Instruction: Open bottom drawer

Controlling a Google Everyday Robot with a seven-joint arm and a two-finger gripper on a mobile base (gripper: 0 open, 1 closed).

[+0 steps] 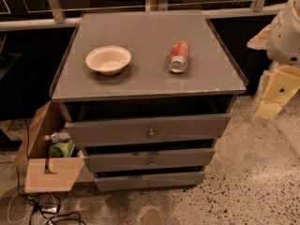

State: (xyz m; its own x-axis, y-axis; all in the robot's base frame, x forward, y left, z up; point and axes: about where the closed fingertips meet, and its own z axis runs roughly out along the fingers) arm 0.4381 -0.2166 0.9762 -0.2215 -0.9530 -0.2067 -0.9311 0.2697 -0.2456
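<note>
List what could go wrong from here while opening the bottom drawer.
1. The bottom drawer has a small knob close under the middle drawer's knob. The tool, off to the right of the cabinet, might slip or catch the wrong one.
2. The can lies on its side on top of the cabinet, so a jolt could roll it off.
</note>
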